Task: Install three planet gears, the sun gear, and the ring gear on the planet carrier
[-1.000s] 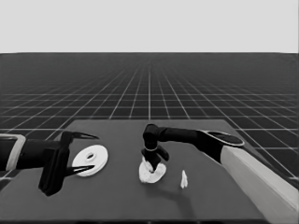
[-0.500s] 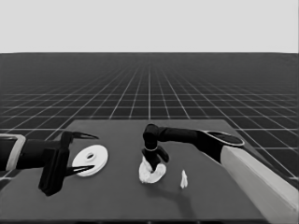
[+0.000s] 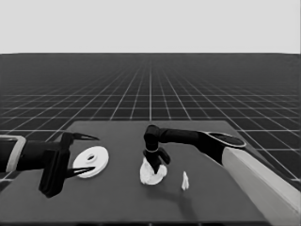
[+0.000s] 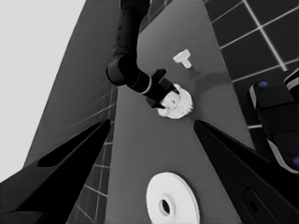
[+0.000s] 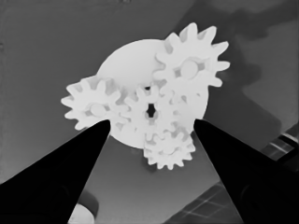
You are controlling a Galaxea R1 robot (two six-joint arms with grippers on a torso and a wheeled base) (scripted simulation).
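Simulated test scene, not a real room: dark table [image 3: 117,202] on an endless grid floor [image 3: 150,94] under a blank pale band [image 3: 150,23], no walls or furniture.

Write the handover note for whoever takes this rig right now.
Right gripper: open, directly over the smaller white round part at mid-table.
Left gripper: parked open at the table's left end, holding nothing.
Done: four small white toothed gears sit meshed on the smaller part.
Left: the larger white round part, lying flat at the left, goes on top.
Thin white piece lies to the right, unused.
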